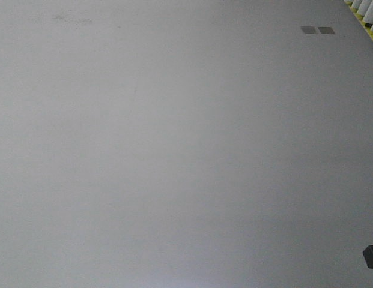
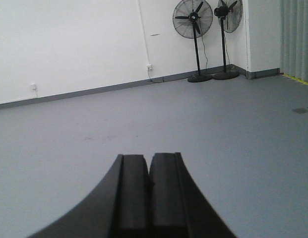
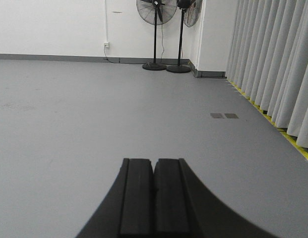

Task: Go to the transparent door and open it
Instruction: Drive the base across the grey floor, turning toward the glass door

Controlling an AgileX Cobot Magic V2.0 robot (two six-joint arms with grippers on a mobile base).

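The transparent door is out of view in every frame. My left gripper (image 2: 149,156) is shut and empty, with its black pads pressed together over bare grey floor. My right gripper (image 3: 154,160) is also shut and empty, its pads closed flat against each other, pointing across the grey floor toward the far white wall. The front view shows mostly grey floor.
Two black pedestal fans (image 2: 195,29) (image 3: 154,20) stand by the far white wall near the corner. Grey curtains (image 3: 273,59) hang along the right side above a yellow floor line (image 3: 292,141). A floor plate (image 3: 224,115) (image 1: 318,30) lies in the floor ahead to the right.
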